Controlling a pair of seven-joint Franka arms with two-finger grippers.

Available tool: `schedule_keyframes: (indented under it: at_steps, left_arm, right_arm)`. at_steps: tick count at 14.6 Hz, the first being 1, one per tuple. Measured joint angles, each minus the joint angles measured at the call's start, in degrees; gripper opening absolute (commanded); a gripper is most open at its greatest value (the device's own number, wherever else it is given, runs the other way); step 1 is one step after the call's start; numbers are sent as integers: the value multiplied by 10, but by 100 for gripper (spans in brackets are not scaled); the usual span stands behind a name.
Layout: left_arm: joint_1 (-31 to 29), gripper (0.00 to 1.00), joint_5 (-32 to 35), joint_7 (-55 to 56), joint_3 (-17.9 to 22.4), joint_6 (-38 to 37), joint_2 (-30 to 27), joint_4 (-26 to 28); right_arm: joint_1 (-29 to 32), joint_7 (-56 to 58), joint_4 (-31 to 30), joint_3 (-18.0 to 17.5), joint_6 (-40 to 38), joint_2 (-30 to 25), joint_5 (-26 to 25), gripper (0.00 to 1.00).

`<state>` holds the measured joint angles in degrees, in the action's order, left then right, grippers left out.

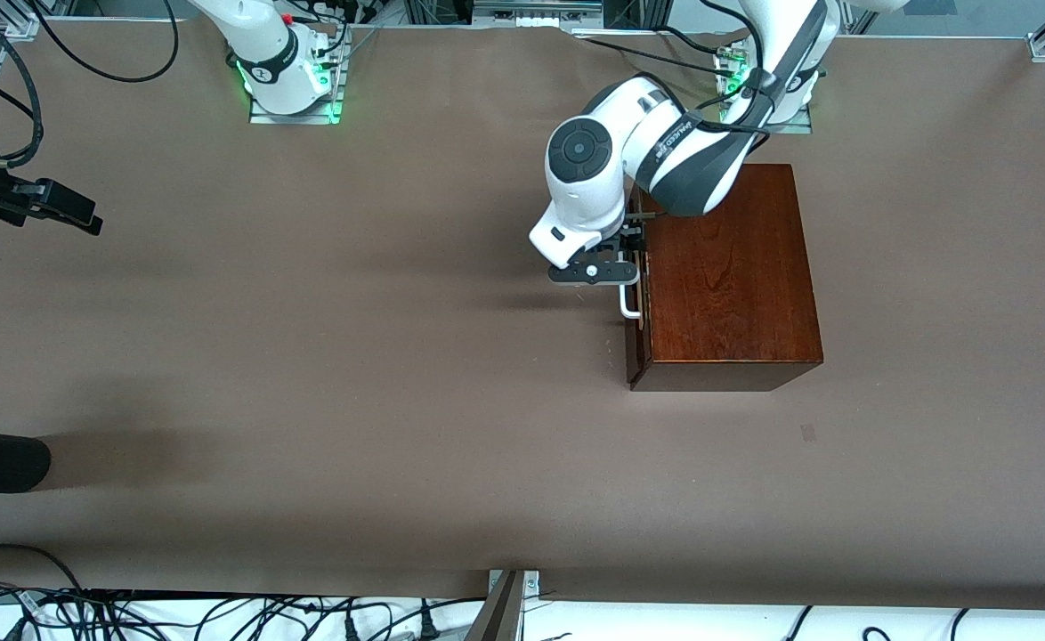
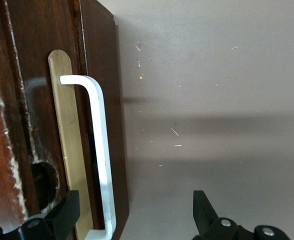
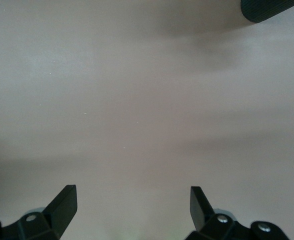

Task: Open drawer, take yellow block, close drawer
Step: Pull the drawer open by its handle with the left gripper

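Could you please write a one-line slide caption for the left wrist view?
Left gripper, jaws open, straddles the white handle of the shut drawer.

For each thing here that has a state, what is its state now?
drawer: closed, flush with the wooden box.
handle: free, between the left gripper's fingers, not gripped.
left gripper: open, at the drawer front.
right gripper: open, empty, waiting over bare table at the right arm's end.
yellow block: not visible.
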<state>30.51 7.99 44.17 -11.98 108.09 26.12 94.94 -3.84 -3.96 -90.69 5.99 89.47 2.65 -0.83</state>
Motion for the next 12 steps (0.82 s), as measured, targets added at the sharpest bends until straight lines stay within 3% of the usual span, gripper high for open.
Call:
schedule_keyframes:
  at_steps: [12]
  left_arm:
    - [1, 100, 20, 0, 0, 34, 27, 10]
  right_arm:
    - [0, 0, 0, 0, -1, 0, 0, 100]
